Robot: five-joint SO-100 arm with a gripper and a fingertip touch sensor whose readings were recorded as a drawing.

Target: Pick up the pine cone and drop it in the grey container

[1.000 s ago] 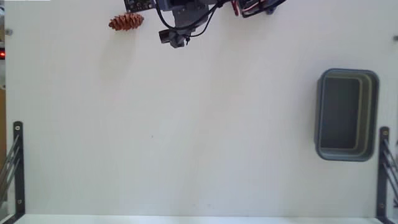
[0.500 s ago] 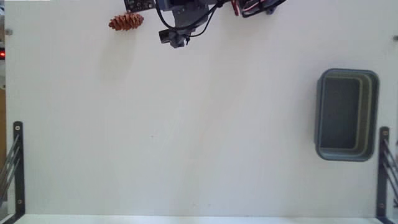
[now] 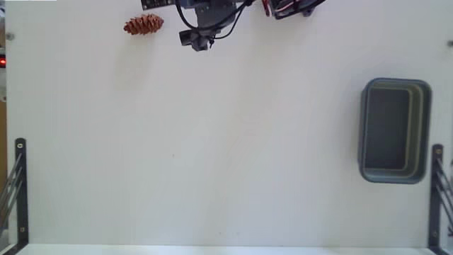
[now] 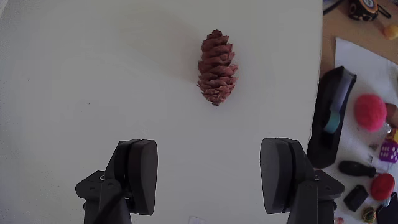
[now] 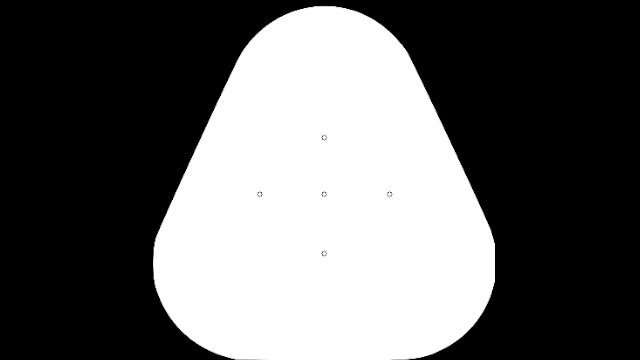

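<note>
Your pine cone (image 4: pixel 217 67) shows reddish-brown, its rough scales overlapping in rows with paler tips, on a plain off-white bench (image 3: pixel 226 142). In the fixed view your cone (image 3: pixel 144 25) reads more orange-brown. The grey container (image 3: pixel 427 127) has a blue-grey rim and a darker grey inside. Your fingers (image 4: pixel 143 175) are matte black in the wrist view. Black metal brackets (image 3: pixel 19 191) edge the bench at both lower sides in the fixed view. Beyond the bench's edge in the wrist view you see a bright pink ball (image 4: pixel 370 112), a purple die with white dots (image 4: pixel 389 151) and a tan surface (image 4: pixel 348 28).
</note>
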